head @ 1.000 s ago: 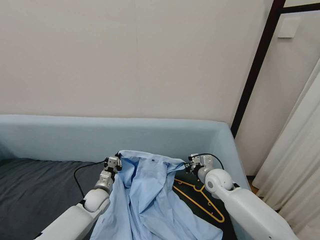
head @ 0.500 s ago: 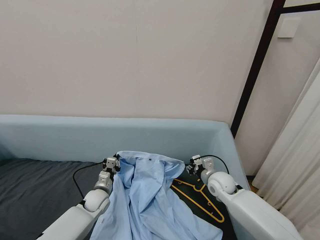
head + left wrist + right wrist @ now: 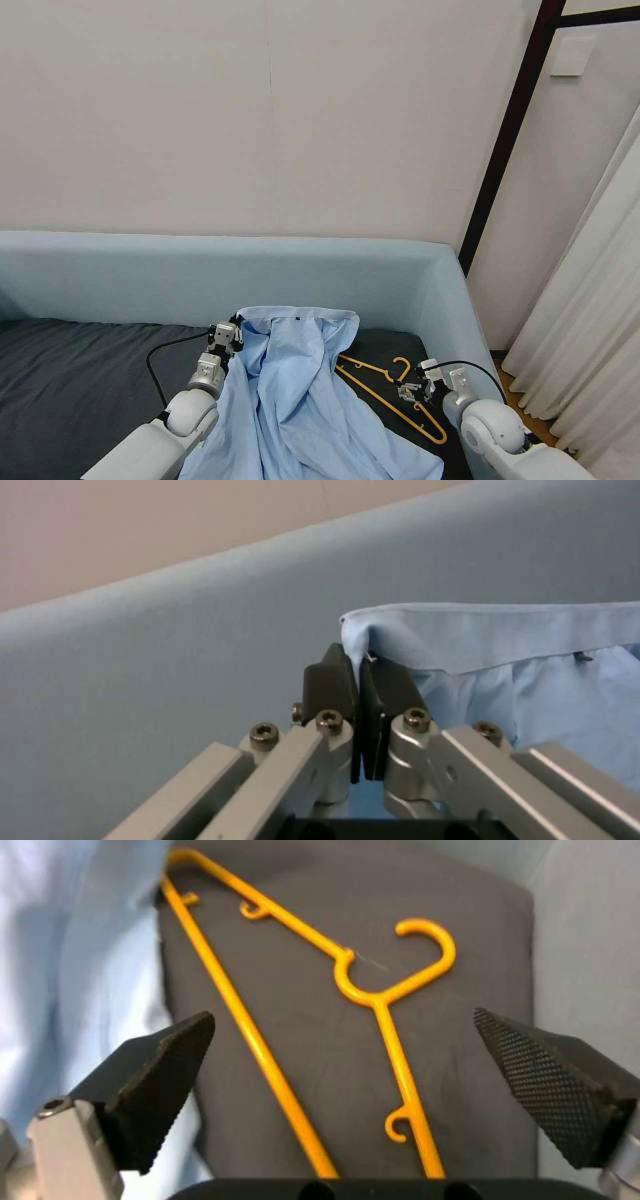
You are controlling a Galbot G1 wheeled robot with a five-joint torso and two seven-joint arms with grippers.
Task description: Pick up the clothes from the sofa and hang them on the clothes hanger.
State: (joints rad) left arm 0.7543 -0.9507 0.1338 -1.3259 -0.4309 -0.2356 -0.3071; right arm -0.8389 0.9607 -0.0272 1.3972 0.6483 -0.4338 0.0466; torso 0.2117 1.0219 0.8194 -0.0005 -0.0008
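Left gripper [image 3: 226,338]: my two black pads are pressed together on the folded top hem of the shirt [image 3: 300,400], at its left corner. In the left wrist view the hem [image 3: 520,641] runs sideways from the closed gripper [image 3: 357,682], with a thin edge of cloth standing up between the pads. This gripper sits just in front of the sofa [image 3: 300,270] backrest.

Right gripper [image 3: 422,383]: my fingers are spread wide and hold nothing. In the right wrist view the ribbed, wedge-shaped fingertips [image 3: 165,1065] stand well apart, and the hanger [image 3: 372,999] lies on the cushion beneath the gap [image 3: 345,1027]. I see no contact with it.

Count: one shirt, one hanger [image 3: 382,374], two grippers.

Shirt: light blue, thin woven cloth, soft and creased. It is held up at the one pinched corner and drapes in long folds down the seat, between my two arms.

Hanger: orange, slender rod stock in a triangular frame, with one open curved hook and three small side hooks that I can see. It lies flat on the seat just beside the shirt's right edge, and its left end meets the cloth.

Sofa: pale blue upholstered back and arm, with a dark grey seat cushion [image 3: 80,370].
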